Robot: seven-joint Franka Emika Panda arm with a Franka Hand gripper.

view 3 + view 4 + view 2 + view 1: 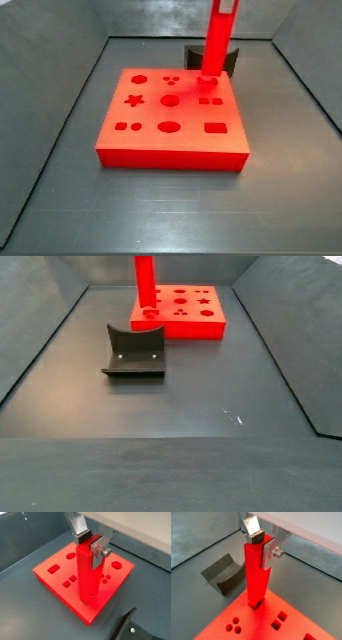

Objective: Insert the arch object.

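A robot claw point(261, 547) hangs over a dark grey desk point(201, 456), its two silver plates closed on the upper end of a tall red bar point(256, 577). The bar stands upright, with its long axis straight up and down. Its foot hovers just above a flat red board point(53, 572) pierced with shaped holes, at the board's corner nearest the fixture point(134, 351). In a side view the board point(167, 150) lies toward the far edge of the desk, with the fixture point(214, 55) just behind it on the right. The only dark piece that shows plainly is that fixture, a bracket on a base plate. No separate small dark block with a curved cutout can be made out, so the arch object's place cannot be told for certain. A small dark patch shows at the bar's foot in both wrist views; it may be the hole's shadow or a notch, too small to say. The coming move likely depends on the vertical line from claw to hole, with the bar kept plumb and pressed straight down.
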